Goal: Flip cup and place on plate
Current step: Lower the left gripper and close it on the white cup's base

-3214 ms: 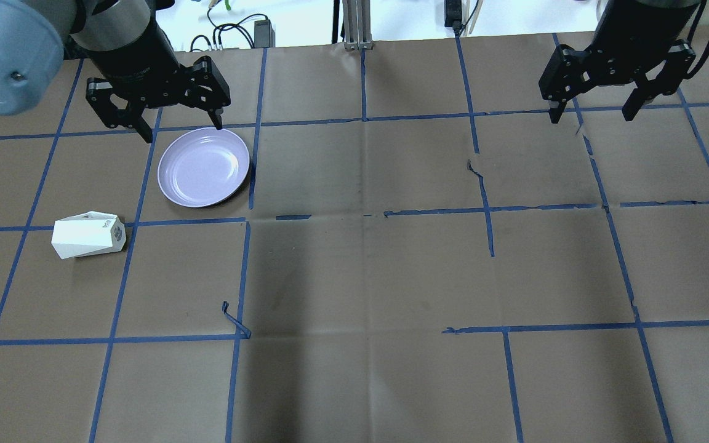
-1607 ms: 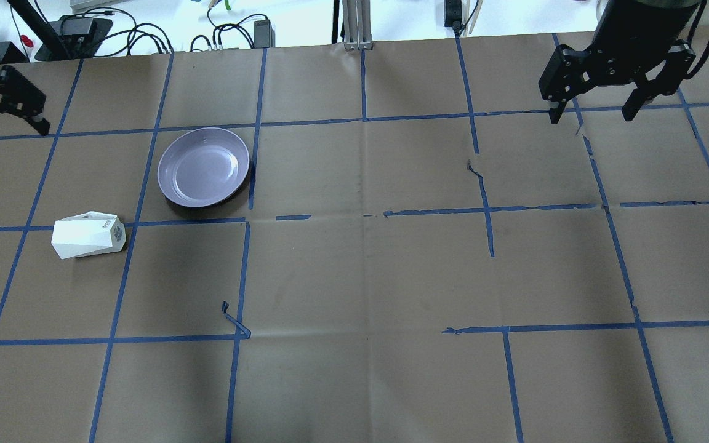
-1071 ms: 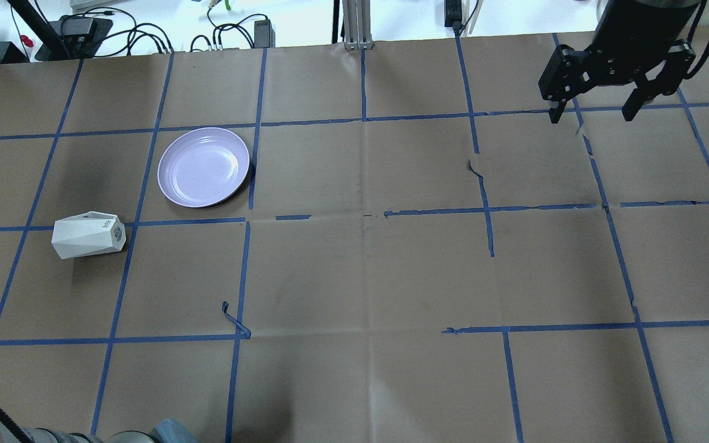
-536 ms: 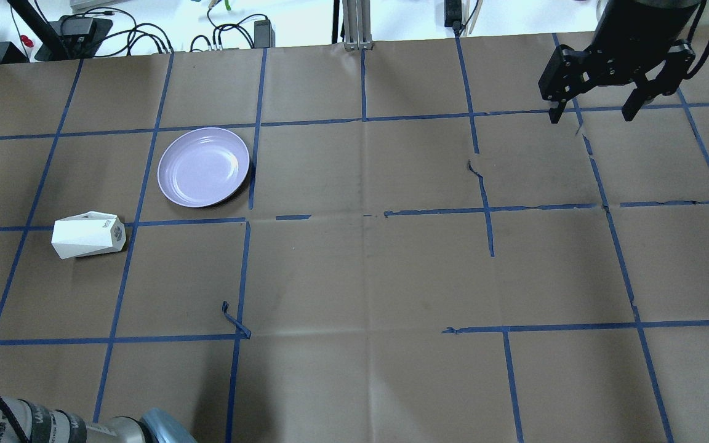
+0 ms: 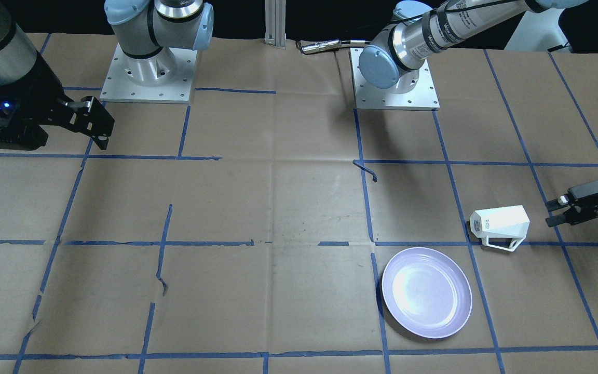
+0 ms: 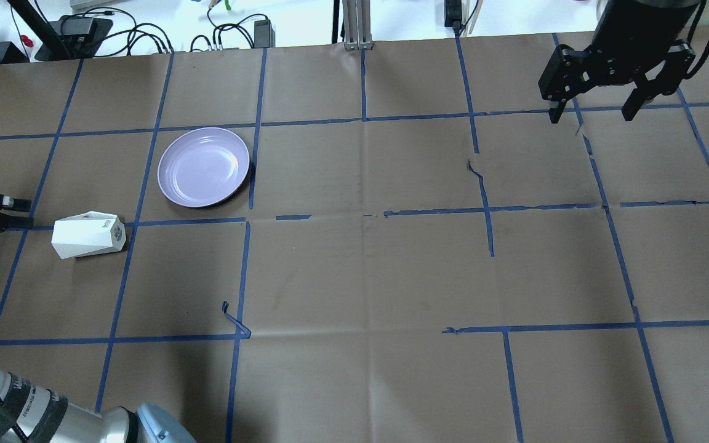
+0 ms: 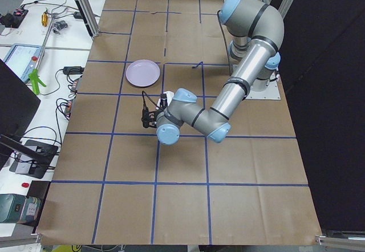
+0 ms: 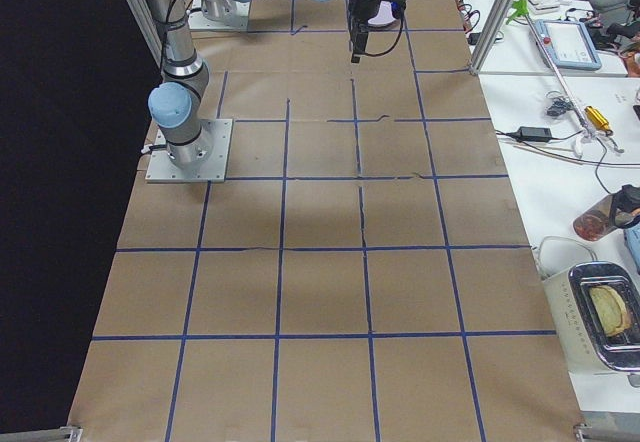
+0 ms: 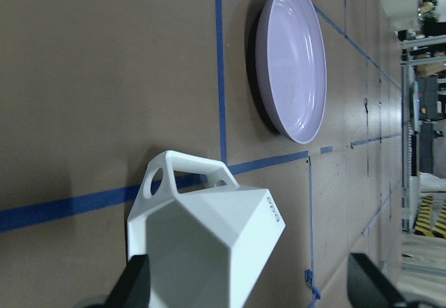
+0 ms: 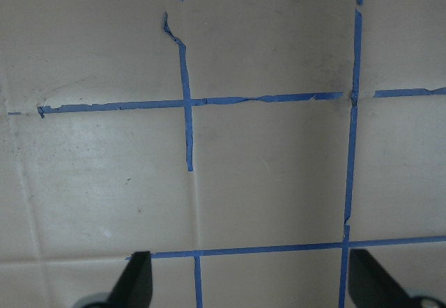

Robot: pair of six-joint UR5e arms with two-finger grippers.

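Note:
The white faceted cup [image 6: 88, 235] lies on its side on the brown paper, narrow base toward the plate; it also shows in the front view [image 5: 501, 223]. In the left wrist view its open mouth [image 9: 209, 252] faces the camera, handle on top. The lavender plate [image 6: 204, 167] sits empty just beyond it and also shows in the front view [image 5: 426, 292]. My left gripper [image 6: 5, 213] is open, low over the table, pointing at the cup's mouth and a short gap from it; it also shows in the front view [image 5: 553, 212]. My right gripper [image 6: 592, 115] is open and empty, high at the far right.
A peeled strip of blue tape [image 6: 236, 320] curls up near the cup's square. The paper is creased [image 6: 474, 166] mid-table. Cables and gear [image 6: 84, 27] and an aluminium post [image 6: 354, 24] line the far edge. The arm bases [image 5: 395, 83] stand at my edge.
My left arm left its place above the plate, swung out of view, and came back low from the left edge toward the cup's mouth. Cup, plate and right arm have not moved.

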